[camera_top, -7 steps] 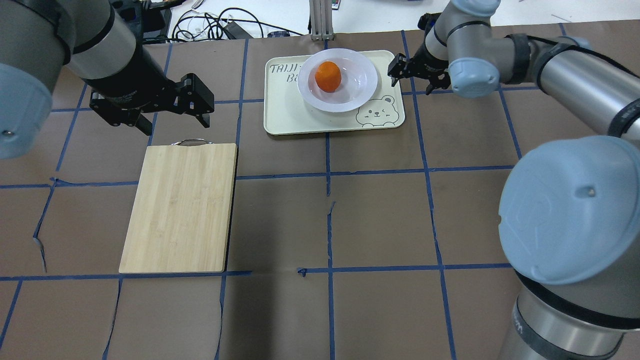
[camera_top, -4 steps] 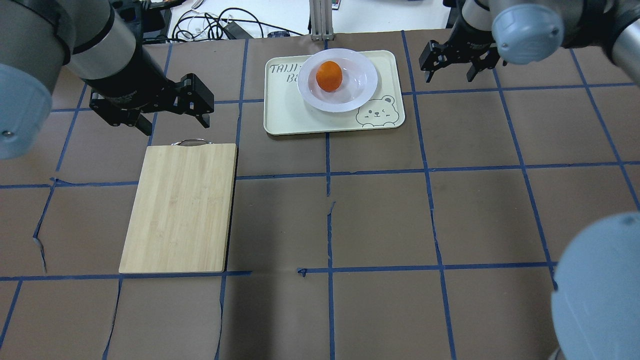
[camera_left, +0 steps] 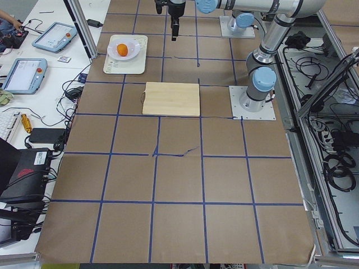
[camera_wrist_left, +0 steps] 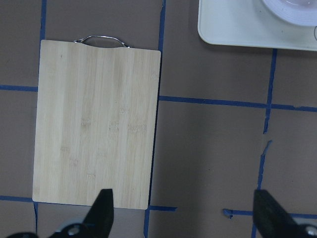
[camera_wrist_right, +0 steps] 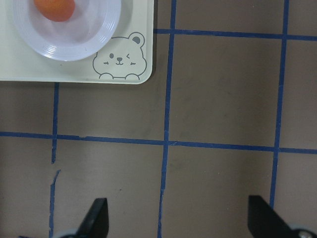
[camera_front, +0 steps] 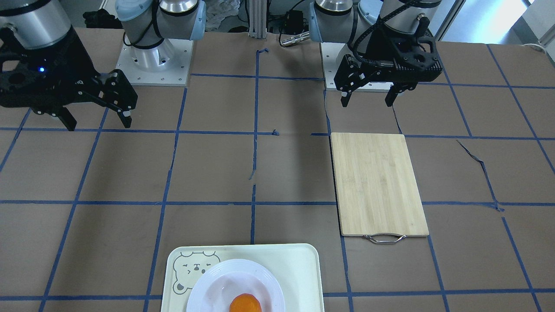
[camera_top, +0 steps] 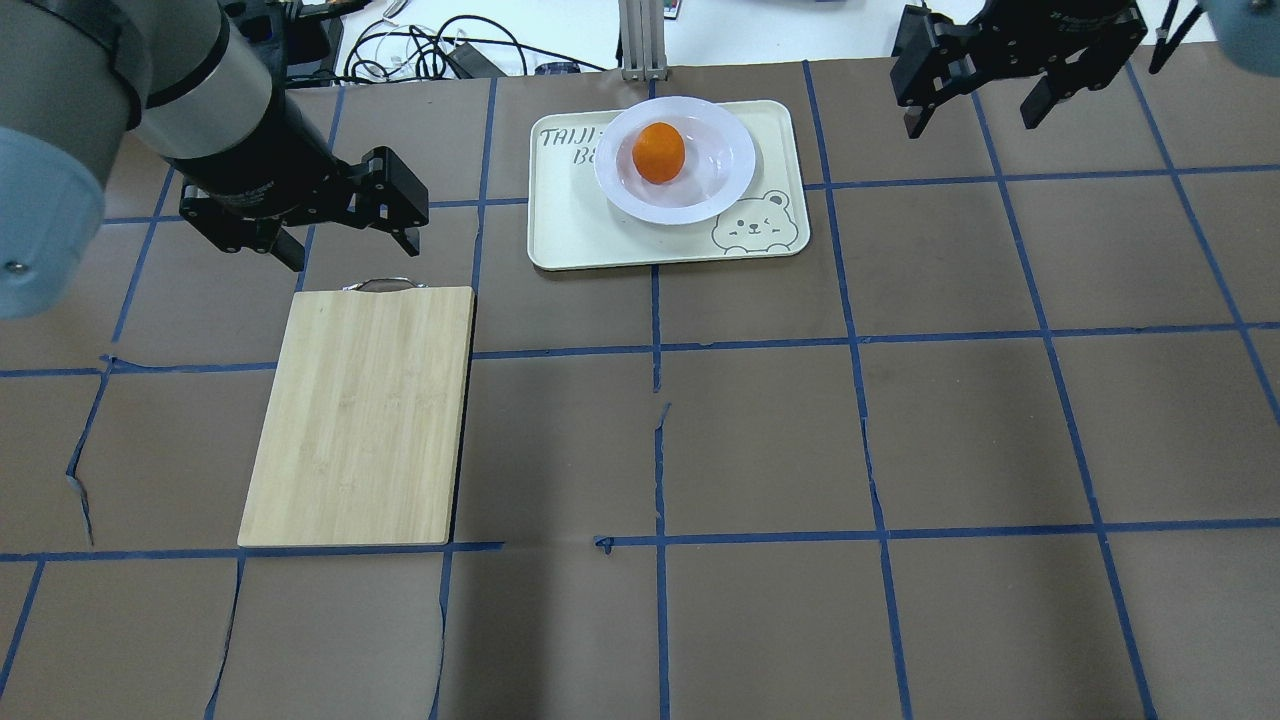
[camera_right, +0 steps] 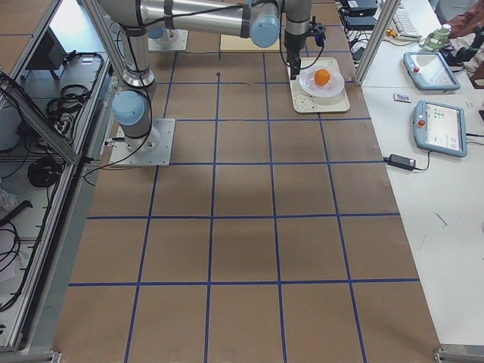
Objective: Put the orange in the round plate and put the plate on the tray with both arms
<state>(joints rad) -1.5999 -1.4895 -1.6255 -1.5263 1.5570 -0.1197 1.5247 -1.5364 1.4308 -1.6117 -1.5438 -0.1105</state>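
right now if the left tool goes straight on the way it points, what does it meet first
Probably the table, just off a corner of the cutting board; one finger may clip it. Depth is unclear.

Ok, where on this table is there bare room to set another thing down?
The widest bare stretch of table runs from the cutting board to the robot's right, nearer the robot than the tray. The tray itself is crowded: the round plate with the orange covers much of it. The left pincer hangs by the board's handle end.
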